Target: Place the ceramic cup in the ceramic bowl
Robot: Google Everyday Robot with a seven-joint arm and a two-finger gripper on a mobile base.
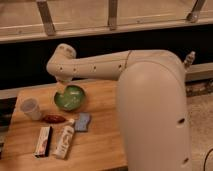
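- Can't make out the tool [63, 89], tucked under the arm [90, 67] just above the back left rim of the ceramic bowl [70, 98].
- Can't see the counter [97, 144] behind the big robot body [155, 110]; cut off at the bottom too.
- Can't read the print on the white tube [64, 141] or the flat box [43, 141].
- Can't tell what the dark red thing [53, 119] is.

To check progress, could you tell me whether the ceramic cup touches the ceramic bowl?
Apart: the camera view shows table between ceramic cup and ceramic bowl; the end effector hangs over the bowl.
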